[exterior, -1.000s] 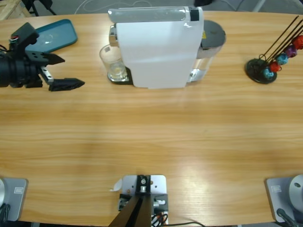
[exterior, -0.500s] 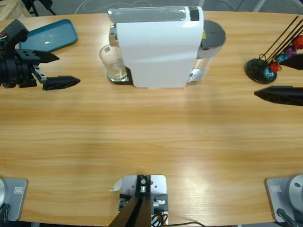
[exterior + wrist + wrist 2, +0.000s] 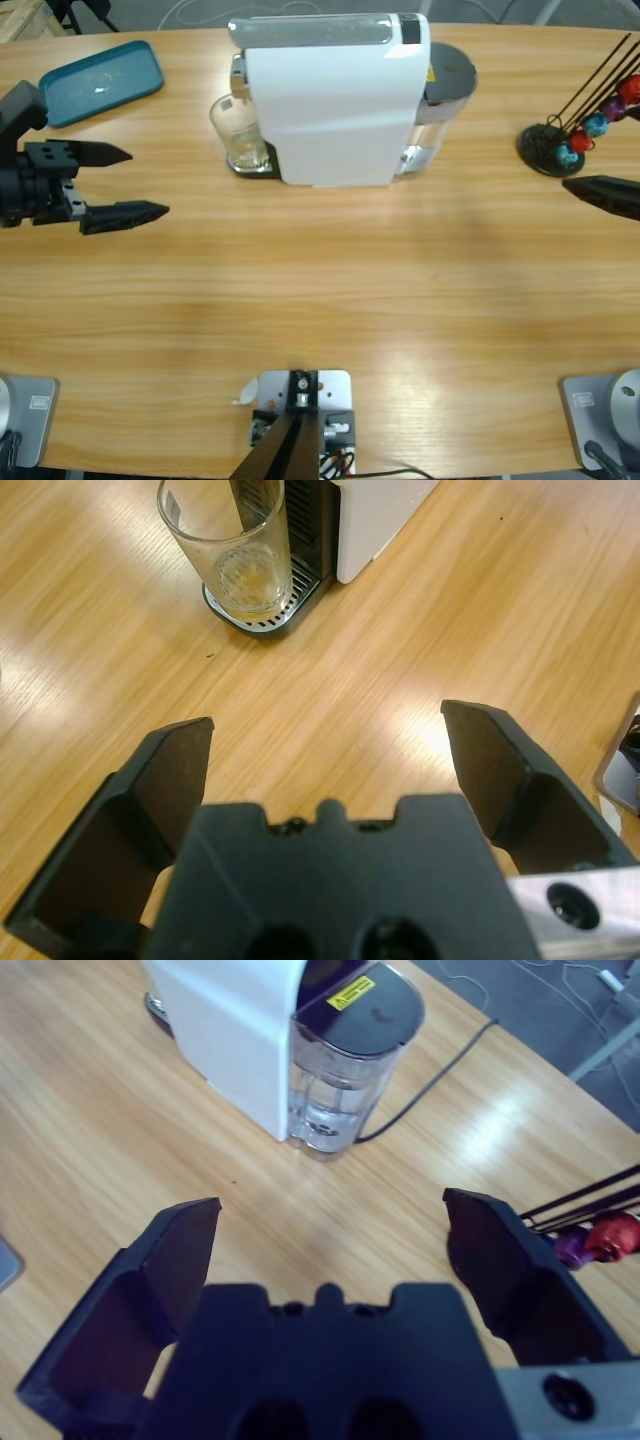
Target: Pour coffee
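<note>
1. A clear, straight-walled drinking glass (image 3: 238, 133) stands upright on the dark slotted drip tray (image 3: 262, 618) of a boxy white glossy plastic coffee machine (image 3: 330, 100), at the far middle of the long wood-grain tabletop (image 3: 330, 290).
2. There is no coffee in that glass.
3. The left end effector (image 3: 118, 183) hangs over the tabletop's left part, its 2 matte black wedge-shaped jaws spread wide and gripping nothing, pointing towards the machine; glass and end effector are well apart, with bare wood between them.
4. The right end effector (image 3: 330, 1250) shows in the high view only as a black jaw tip at the right edge; its wrist view shows the jaws wide open and empty.
5. A transparent water tank with a dark grey lid (image 3: 345, 1055) sits on the machine's right end.
6. A flat teal tray with rounded corners (image 3: 98, 82) lies at the far left.
7. A black wire capsule stand (image 3: 560, 140) with red, blue and purple capsules stands far right, just beyond the right jaw tip.
</note>
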